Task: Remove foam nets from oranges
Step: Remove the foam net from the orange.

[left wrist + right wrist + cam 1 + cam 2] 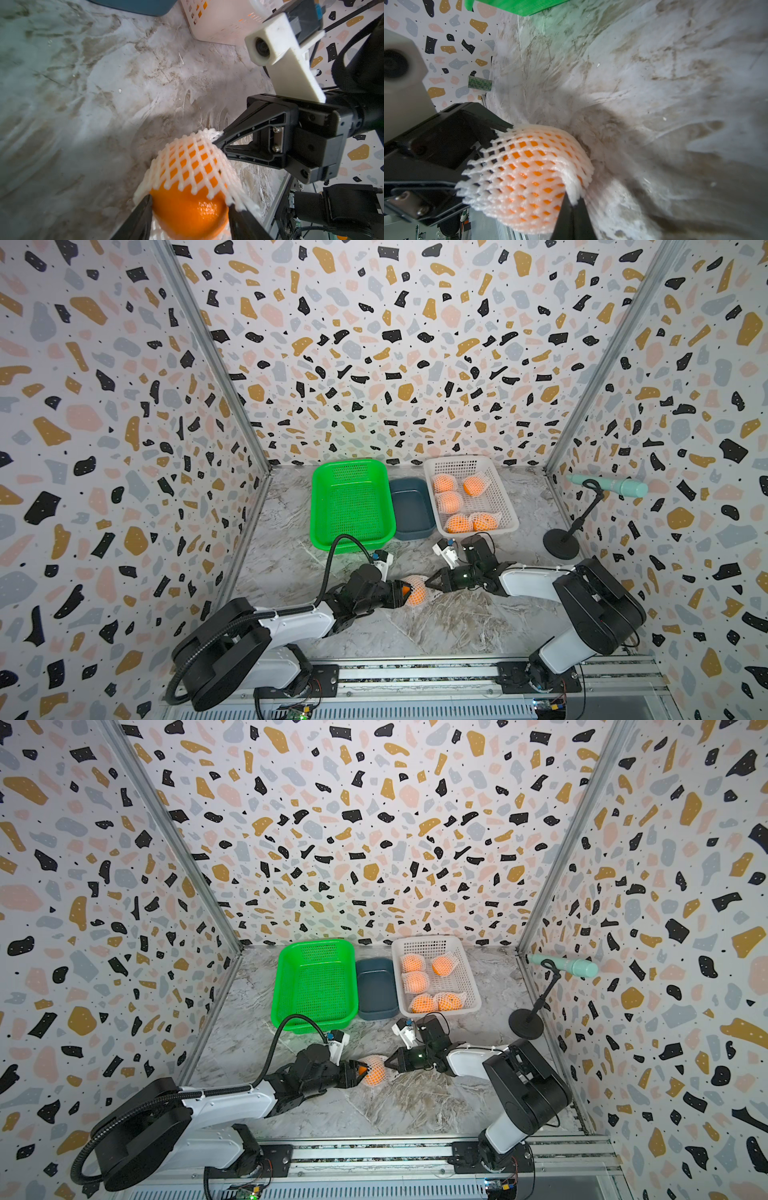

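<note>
1. Marbled counter [457, 622] inside terrazzo-patterned walls.
2. Left jaws clasp the half-bared orange [187, 209] near centre.
3. Right jaws pinch its foam net [193, 164] by the tip.
4. Five netted oranges [449, 502] lie in the far white basket [461, 466], right.

Robot lab test booth, terrazzo-print panel walls [374, 344], two robot arms [291, 622] on aluminium rail [415, 674], marble-look tabletop [457, 626]

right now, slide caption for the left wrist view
Left gripper holds the orange while right gripper pinches its foam net.
</note>
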Available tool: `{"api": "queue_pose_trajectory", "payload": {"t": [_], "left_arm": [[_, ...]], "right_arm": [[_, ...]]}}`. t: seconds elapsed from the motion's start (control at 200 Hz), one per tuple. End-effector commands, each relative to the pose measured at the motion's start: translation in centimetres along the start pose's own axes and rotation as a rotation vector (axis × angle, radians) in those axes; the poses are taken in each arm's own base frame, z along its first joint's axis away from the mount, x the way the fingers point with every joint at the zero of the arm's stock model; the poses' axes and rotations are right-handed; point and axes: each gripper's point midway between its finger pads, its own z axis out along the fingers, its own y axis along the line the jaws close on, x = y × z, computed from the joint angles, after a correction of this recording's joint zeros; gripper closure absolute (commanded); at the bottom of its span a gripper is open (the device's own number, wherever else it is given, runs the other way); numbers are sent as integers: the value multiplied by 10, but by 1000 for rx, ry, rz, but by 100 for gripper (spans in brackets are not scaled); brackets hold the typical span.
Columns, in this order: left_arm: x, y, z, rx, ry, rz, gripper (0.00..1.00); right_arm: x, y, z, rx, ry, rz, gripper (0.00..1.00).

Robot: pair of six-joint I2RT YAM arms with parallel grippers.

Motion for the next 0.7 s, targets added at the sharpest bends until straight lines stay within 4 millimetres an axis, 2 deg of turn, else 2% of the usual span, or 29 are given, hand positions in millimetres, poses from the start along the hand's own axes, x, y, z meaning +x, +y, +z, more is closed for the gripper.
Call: {"api": "queue_pose_trajectory", "payload": {"t": [0.0, 0.345, 0.631, 0.696], "left_arm": [[-4, -12, 4, 32, -1, 21, 38], [0, -6, 16, 0, 20, -3, 27], [4, 1, 20, -31, 39, -12, 27], [4, 2, 21, -37, 40, -13, 30]], "right_arm": [[-6, 8, -4, -21, -18, -17, 100], [-3, 12, -7, -43, -29, -15, 100], [-4, 17, -9, -61, -40, -24, 100], [-6, 18, -10, -64, -47, -31, 100]]}}
